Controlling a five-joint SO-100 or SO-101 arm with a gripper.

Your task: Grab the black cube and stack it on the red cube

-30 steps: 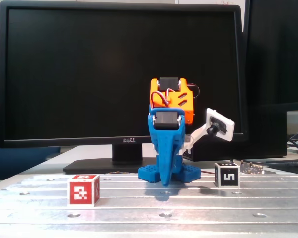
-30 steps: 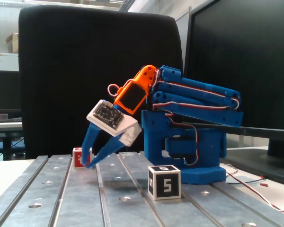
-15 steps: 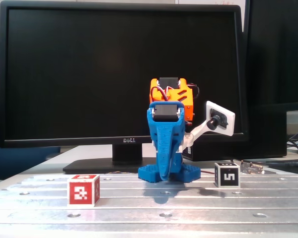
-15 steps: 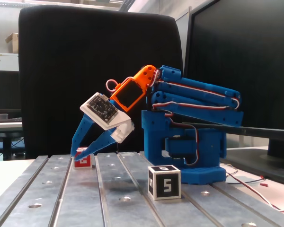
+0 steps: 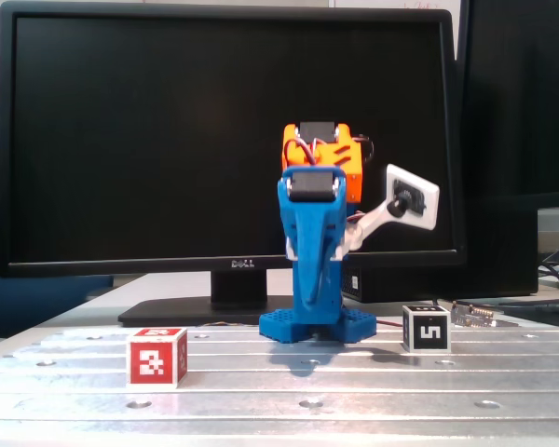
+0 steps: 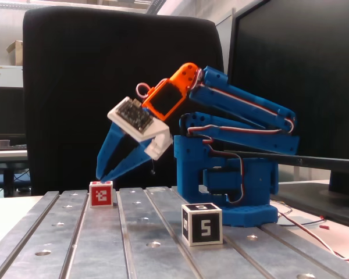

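Note:
The black cube (image 5: 426,328) with a white "5" sits on the metal plate, right of the arm base in a fixed view and nearest the camera in the side fixed view (image 6: 202,224). The red cube (image 5: 156,357) lies at the front left; from the side the red cube (image 6: 101,193) is farther along the plate. My blue gripper (image 6: 100,177) hangs tilted downward in the air, its tips together just above the red cube as seen from the side, holding nothing. From the front the gripper (image 5: 306,317) points down in front of the base, between the two cubes.
The blue arm base (image 6: 232,186) stands on the slotted metal plate (image 6: 134,244). A Dell monitor (image 5: 224,140) fills the background, with cables and a connector (image 5: 475,314) at the right. A black chair back (image 6: 104,87) stands behind the plate.
The arm has lifted; the gripper tips rose from near the plate beside the red cube to just above it, and the fingers closed together.

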